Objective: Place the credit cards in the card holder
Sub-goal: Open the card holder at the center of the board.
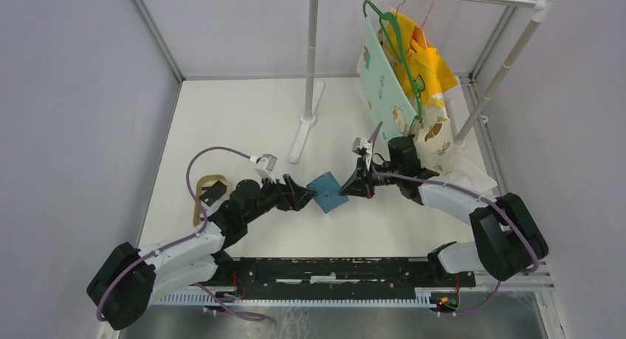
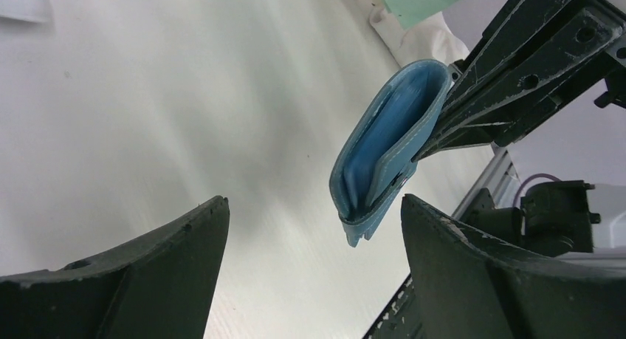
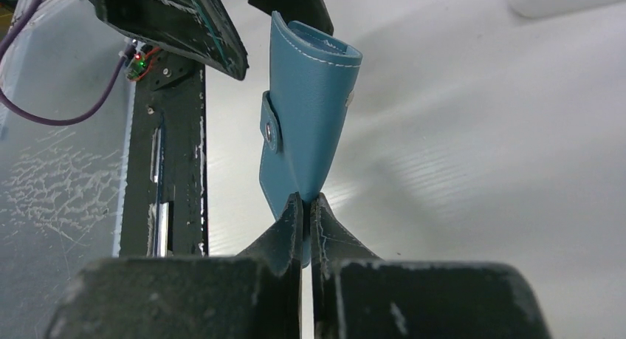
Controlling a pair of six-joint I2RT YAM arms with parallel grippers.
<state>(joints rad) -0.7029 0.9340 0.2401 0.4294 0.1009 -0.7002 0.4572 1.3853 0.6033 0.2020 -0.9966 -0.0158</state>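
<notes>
Right claw [image 3: 303, 203] tight on card holder [image 3: 307, 117]

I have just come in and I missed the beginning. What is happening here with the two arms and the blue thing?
The right gripper is shut on one edge of the card holder and holds it up above the table, between the two arms. The left gripper is open, with the holder's free end between its fingers but not gripped. No credit cards can be made out in these views, so none appears to be going in yet.
</notes>
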